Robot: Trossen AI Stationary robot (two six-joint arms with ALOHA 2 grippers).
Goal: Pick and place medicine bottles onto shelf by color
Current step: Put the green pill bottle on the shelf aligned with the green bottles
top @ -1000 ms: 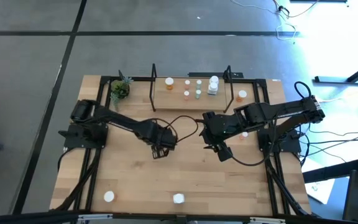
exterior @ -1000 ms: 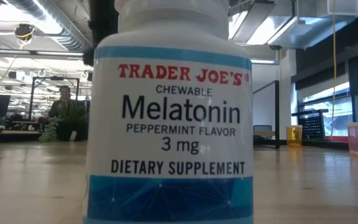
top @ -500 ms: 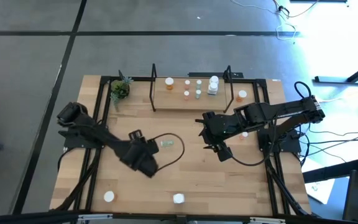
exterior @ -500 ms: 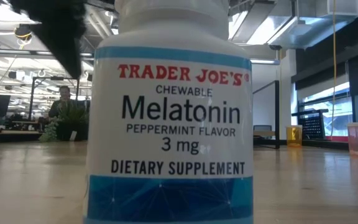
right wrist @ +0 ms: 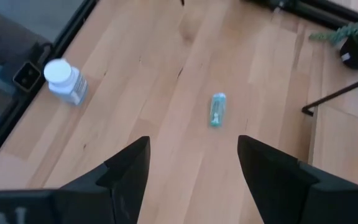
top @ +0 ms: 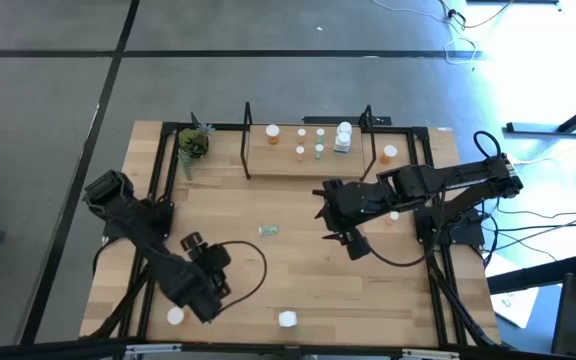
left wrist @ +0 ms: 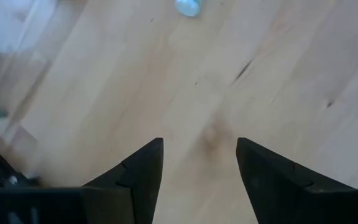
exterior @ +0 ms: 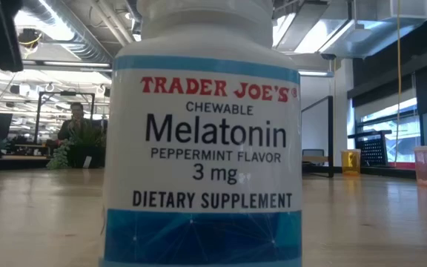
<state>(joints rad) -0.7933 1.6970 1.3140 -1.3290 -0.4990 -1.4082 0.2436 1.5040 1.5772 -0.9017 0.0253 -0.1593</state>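
Bottles at near edge not yet sorted: white bottle (top: pixel 287 319) upright close to the low camera, second white bottle (top: pixel 175 316) toward the left corner. Left gripper (top: pixel 206 305) in the air, well behind and right of that second bottle, fingers apart, nothing held. Mid-table: green bottle (top: pixel 268 230) lying on its side, clear of both arms. Right gripper (top: pixel 356 248) hovering to its right, fingers apart, empty. Farther back, shelf (top: pixel 308 165) already holding about six bottles in orange, green and white. One white-capped bottle (top: pixel 390 152) standing just outside the right frame. Estimated progress: roughly half; at least four bottles left to place.
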